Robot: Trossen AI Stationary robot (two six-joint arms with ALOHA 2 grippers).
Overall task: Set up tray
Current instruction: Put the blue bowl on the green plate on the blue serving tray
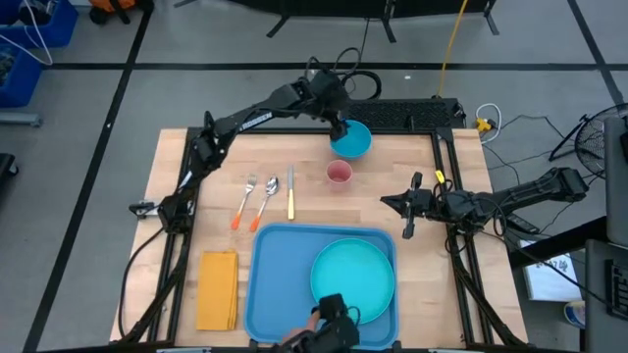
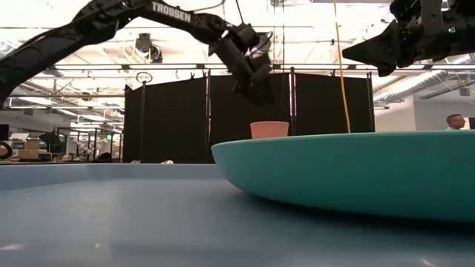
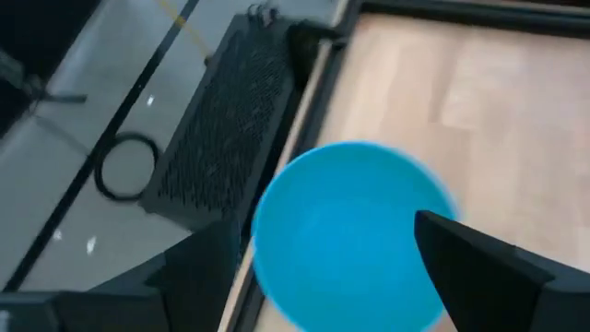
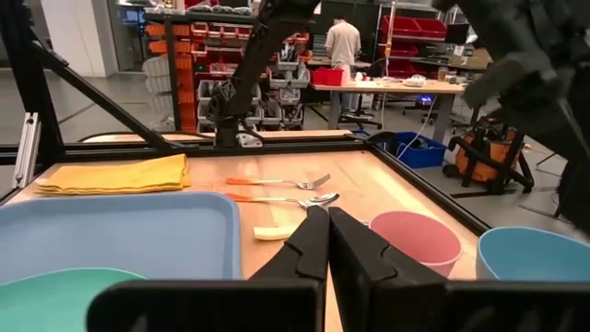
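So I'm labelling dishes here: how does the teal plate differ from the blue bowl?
The teal plate is wide and shallow; the blue bowl is smaller and deeper. The plate lies on the tray at the table's near edge; the bowl sits on bare wood at the far edge. The open left gripper hovers over the bowl; no gripper is near the plate. Both are round and empty.

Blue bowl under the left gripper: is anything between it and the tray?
Yes. The pink cup sits on the table between the blue bowl, under the open left gripper, and the tray.
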